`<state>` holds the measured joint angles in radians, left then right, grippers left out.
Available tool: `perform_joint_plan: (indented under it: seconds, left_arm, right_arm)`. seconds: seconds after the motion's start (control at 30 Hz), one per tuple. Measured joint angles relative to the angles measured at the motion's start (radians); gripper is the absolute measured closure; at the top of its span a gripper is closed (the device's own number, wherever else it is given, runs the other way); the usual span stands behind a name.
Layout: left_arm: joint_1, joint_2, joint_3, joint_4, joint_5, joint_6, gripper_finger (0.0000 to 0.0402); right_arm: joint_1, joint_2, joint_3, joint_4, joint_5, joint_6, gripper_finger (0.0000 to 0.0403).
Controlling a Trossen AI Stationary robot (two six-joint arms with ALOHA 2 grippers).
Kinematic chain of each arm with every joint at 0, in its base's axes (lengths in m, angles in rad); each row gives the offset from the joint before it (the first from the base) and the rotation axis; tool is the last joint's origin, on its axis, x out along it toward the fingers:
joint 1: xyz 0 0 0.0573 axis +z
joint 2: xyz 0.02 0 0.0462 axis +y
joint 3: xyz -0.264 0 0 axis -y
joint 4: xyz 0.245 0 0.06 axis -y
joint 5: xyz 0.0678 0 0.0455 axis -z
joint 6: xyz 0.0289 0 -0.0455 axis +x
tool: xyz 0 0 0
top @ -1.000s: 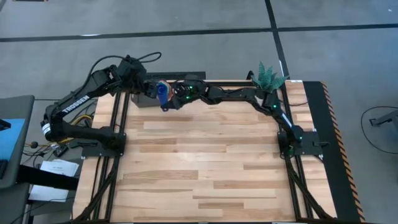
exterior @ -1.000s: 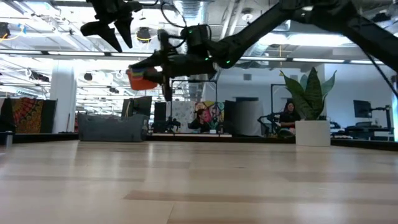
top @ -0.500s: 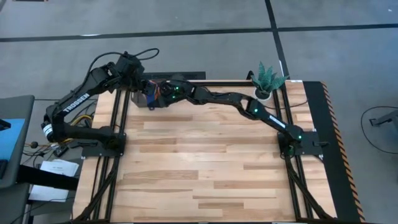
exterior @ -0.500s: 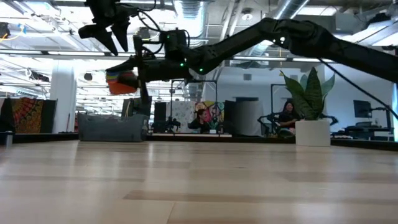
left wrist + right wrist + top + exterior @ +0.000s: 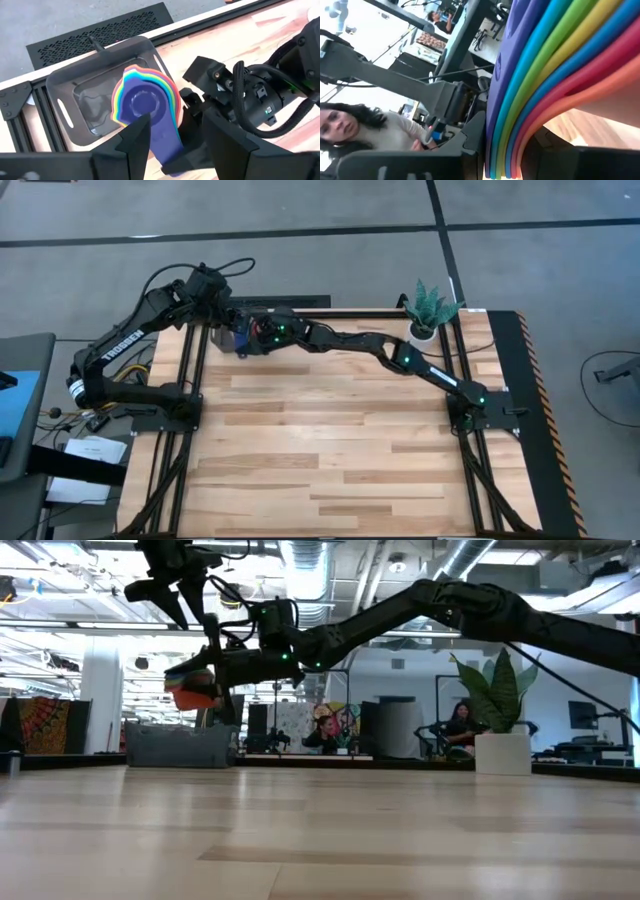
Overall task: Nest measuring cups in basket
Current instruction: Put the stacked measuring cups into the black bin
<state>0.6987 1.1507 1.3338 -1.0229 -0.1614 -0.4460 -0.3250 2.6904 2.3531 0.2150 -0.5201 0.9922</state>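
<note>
— Where are the measuring cups (image 5: 146, 102) right now?

— All stacked one inside another, and the right hand (image 5: 252, 335) is pinching the stack by its handles. You can see the coloured bands fanned out close up from the right wrist: purple-blue, green, yellow, blue, red, orange. The stack is tipped on its side, dark blue cup facing up toward the left arm's camera.

— Is it in the basket (image 5: 95, 97) yet?

— No. It hangs in the air above it. Seen from the left wrist, the stack sits over the basket's right end, partly past the rim; from desk height it is clearly above the grey basket (image 5: 176, 747), not touching it. The basket itself stands at the far left corner of the desk (image 5: 340, 440).

— And the other arm?

— The left hand (image 5: 222, 315) hovers high over the same corner, just beside the right one, fingers (image 5: 134, 140) spread apart and holding nothing.

— Anything else around?

— A potted plant (image 5: 428, 308) at the far right edge of the desk, well apart from the basket. People sit in the room behind.
</note>
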Motion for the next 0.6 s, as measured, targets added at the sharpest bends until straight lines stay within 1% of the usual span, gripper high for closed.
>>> perform_joint_plan:
  seconds: [0.23,0.33,0.47,0.6]
  left_arm:
    - [0.000,0.000,0.000,0.000,-0.002,-0.018,0.0235]
    - [0.000,0.000,0.000,0.000,-0.003,-0.021,0.0235]
    - [0.000,0.000,0.000,0.000,-0.006,-0.028,0.0235]
    - [0.000,0.000,0.000,0.000,-0.007,-0.029,0.0235]
  right_arm:
    - [-0.023,0.000,-0.001,-0.062,0.052,-0.048,0.0310]
    - [-0.033,-0.001,-0.001,-0.063,0.052,-0.054,0.0310]
    - [-0.045,-0.001,-0.001,-0.123,0.051,-0.073,0.0310]
    - [-0.045,-0.001,-0.001,-0.128,0.035,-0.081,0.0310]
